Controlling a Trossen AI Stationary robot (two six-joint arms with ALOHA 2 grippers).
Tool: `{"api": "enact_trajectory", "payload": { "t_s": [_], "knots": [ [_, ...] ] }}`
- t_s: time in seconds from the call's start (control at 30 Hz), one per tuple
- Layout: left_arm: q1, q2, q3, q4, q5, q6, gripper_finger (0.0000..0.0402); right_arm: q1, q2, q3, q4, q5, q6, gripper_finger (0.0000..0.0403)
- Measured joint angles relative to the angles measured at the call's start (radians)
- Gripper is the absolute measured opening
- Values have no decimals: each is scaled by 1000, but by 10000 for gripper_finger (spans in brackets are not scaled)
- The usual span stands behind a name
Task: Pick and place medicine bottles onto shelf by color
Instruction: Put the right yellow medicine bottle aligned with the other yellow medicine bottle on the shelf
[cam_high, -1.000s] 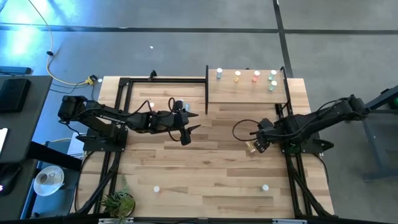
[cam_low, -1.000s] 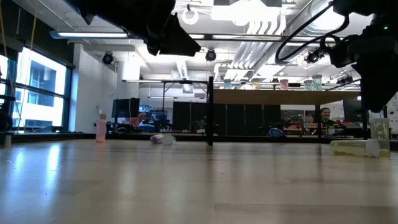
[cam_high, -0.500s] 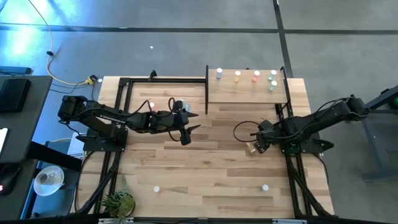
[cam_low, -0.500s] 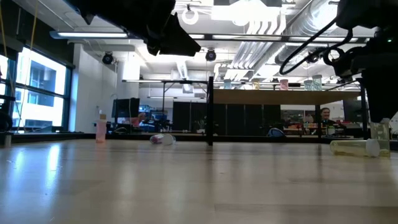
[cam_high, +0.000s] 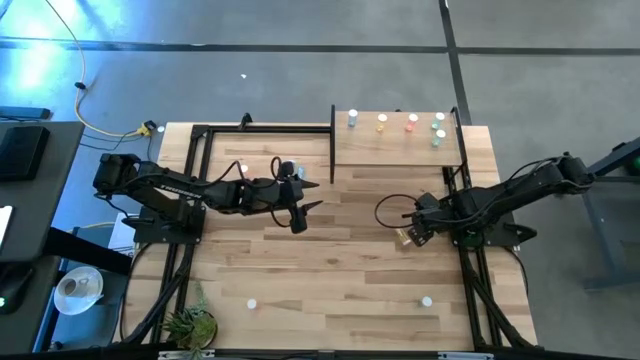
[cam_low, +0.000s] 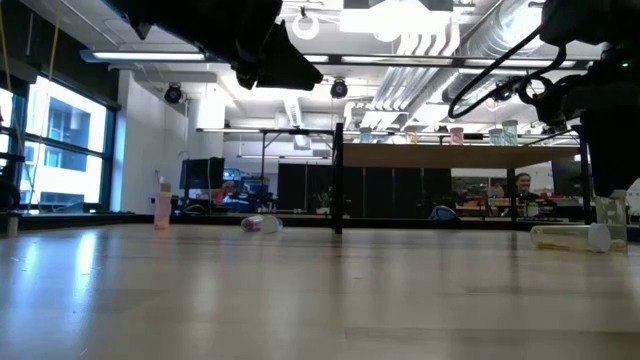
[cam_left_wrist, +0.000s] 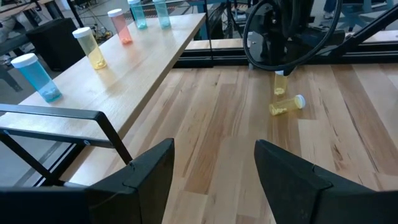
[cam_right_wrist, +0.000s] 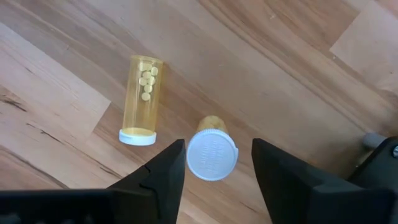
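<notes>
You're at the grasp step: the right gripper (cam_right_wrist: 212, 168) hangs straight over an upright yellow bottle (cam_right_wrist: 212, 154), fingers spread either side of its white cap, not yet clamped. A second yellow bottle (cam_right_wrist: 140, 99) lies on its side just beside it, pills visible inside. Both sit on the tabletop near the shelf (cam_high: 395, 150), which already holds blue, yellow, red and green bottles. Next: close, lift, place by the shelf's yellow one. The left gripper (cam_left_wrist: 211, 171) waits open, mid-table.
</notes>
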Motion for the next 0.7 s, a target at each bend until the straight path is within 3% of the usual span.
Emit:
{"api": "enact_trajectory", "payload": {
  "t_s": [0.43,0.7],
  "knots": [
    [0,0,0,0,0,0,213,0,0,0,0,-21,14,114],
    [0,0,0,0,0,0,213,0,-1,1,0,-21,11,105]
  ]
}}
